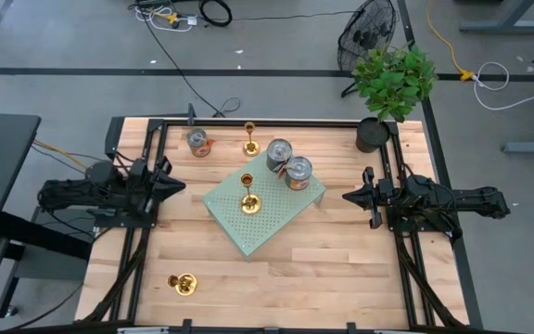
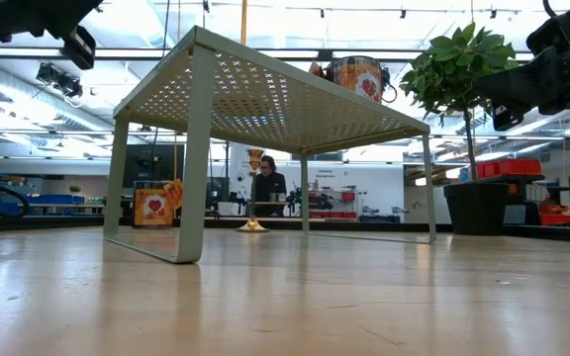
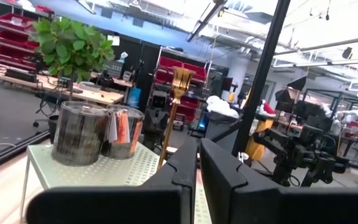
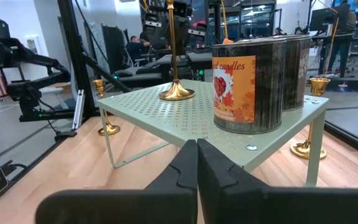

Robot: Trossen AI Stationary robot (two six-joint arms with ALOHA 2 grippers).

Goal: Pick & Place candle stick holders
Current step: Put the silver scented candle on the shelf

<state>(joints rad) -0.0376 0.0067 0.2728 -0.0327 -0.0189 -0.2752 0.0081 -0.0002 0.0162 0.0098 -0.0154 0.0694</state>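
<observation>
Three gold candle stick holders show. One stands upright on the green perforated shelf (image 1: 290,211), base down (image 1: 248,202); the right wrist view shows it too (image 4: 176,92). One stands on the table by the far edge (image 1: 249,145). One is at the near left of the table (image 1: 184,284) and looks upright in the right wrist view (image 4: 108,127). My left gripper (image 1: 178,186) is shut and empty, left of the shelf. My right gripper (image 1: 349,197) is shut and empty, right of the shelf.
Two labelled tin cans (image 1: 279,153) (image 1: 298,173) stand on the shelf's far right corner. A third can (image 1: 197,142) stands on the table at the far left. A potted plant (image 1: 392,83) is at the far right corner. A person (image 2: 268,183) shows in the room beyond.
</observation>
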